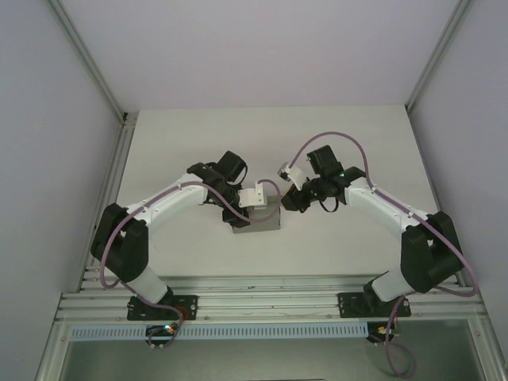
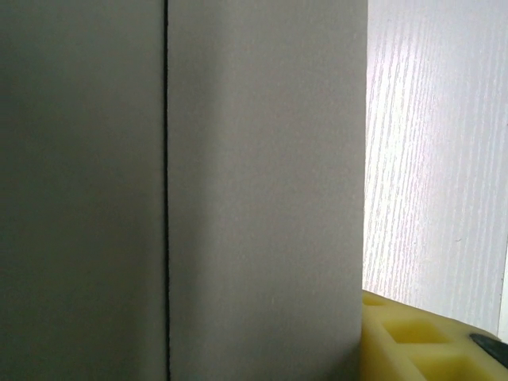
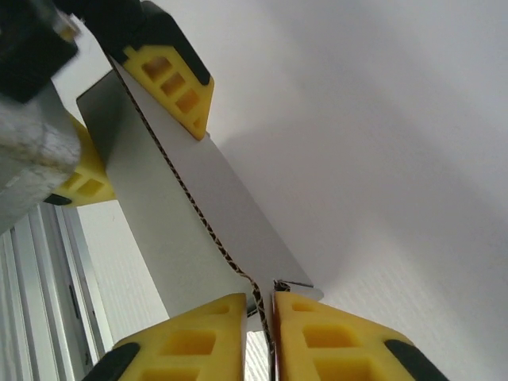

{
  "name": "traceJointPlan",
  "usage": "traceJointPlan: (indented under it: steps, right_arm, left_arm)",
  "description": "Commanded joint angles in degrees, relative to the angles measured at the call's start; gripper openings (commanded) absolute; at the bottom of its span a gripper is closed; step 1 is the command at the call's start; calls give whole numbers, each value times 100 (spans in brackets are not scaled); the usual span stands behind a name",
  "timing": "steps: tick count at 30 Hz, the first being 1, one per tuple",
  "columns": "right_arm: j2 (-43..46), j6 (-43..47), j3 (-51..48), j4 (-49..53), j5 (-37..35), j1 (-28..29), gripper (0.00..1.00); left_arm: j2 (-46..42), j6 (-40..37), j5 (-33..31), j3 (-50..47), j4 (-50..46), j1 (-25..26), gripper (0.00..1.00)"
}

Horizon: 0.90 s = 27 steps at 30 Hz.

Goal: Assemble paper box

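Right hand [image 3: 260, 333] pinching paper box [image 3: 182, 214] edge | left hand [image 3: 131, 131] clamping box across its body | table [image 1: 333, 135] beneath

Top view: evenly and softly lit.
Left wrist: paper box [image 2: 262, 190] blurred, darkened leftward.
Right wrist: soft shadow thrown rightward.

Lab robot cell: white panel walls [image 1: 254, 48], aluminium extrusion frame [image 1: 262, 287], white table [image 1: 333, 143].

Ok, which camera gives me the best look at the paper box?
The top external view: there the paper box reads as a low box, though small. The left wrist view has flat grey card with one seam, very close. The right wrist view has one wall and its corrugated edge.
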<state>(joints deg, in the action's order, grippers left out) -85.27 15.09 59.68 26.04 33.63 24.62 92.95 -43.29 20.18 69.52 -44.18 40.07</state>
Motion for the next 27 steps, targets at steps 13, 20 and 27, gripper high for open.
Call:
traceJointPlan:
  steps: [13,20,27]
  right_arm:
    - [433,-2461,-148,-453,-2457,730,0]
    - [490,-3953,-470,-886,-3523,1240,0]
    - [431,-4547,-1090,-2039,-4762,1764,0]
  left_arm:
    - [149,563,-410,-34,596,88,49]
    - [202,894,-366,-35,927,140,49]
    - [373,1051,-366,119,974,184,49]
